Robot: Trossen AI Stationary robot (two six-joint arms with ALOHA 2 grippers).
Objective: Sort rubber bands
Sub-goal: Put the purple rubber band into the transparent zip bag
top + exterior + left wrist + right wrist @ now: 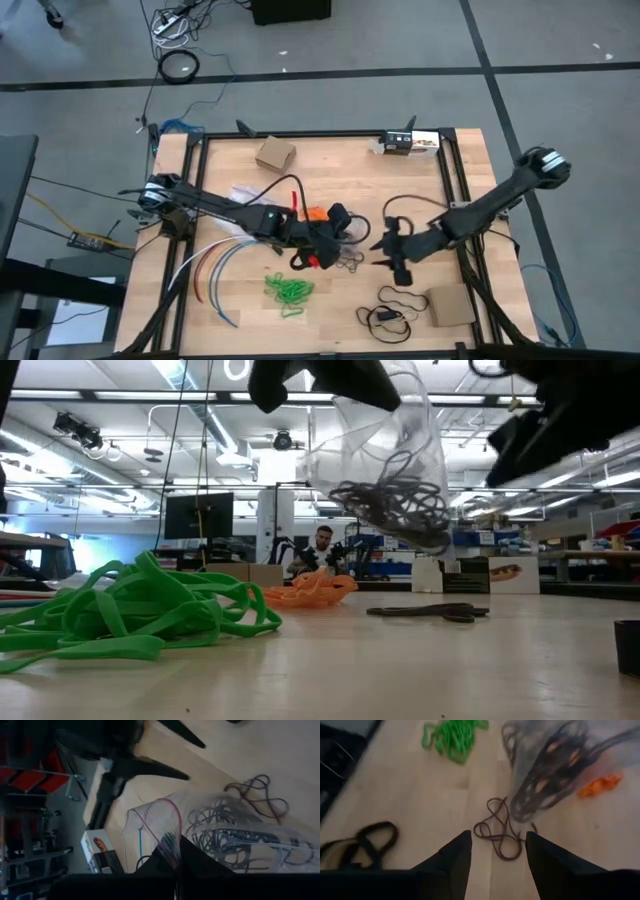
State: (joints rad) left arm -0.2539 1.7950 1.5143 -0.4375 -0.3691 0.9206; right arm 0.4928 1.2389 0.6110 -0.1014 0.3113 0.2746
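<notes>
A clear zip bag [385, 455] with dark rubber bands inside hangs over the table's middle, and my left gripper [338, 228] is shut on it. On the wood lie a green heap [289, 289], an orange heap [314, 213] and a few loose dark bands [496, 831]. My right gripper [497, 852] is open, slanting down just right of the bag. Its fingers are in the air, well above the table and the loose dark bands, without touching them. The bag [560, 765] is just beyond these fingers. My left gripper pinches the bag at its mouth, by the pink zip line [167, 842]. The gripper's own dark body hides the fingertips. The bag hangs tilted below the fingers, clear of the table, with the dark bands gathered in its lower end [400, 510].
A big black cord loop [390, 315] and a cardboard box [450, 305] lie near the front right. Another cardboard box [275, 153] sits far left, and a printed box [405, 143] stands at the far edge. Long coloured cables [215, 265] curve at the left.
</notes>
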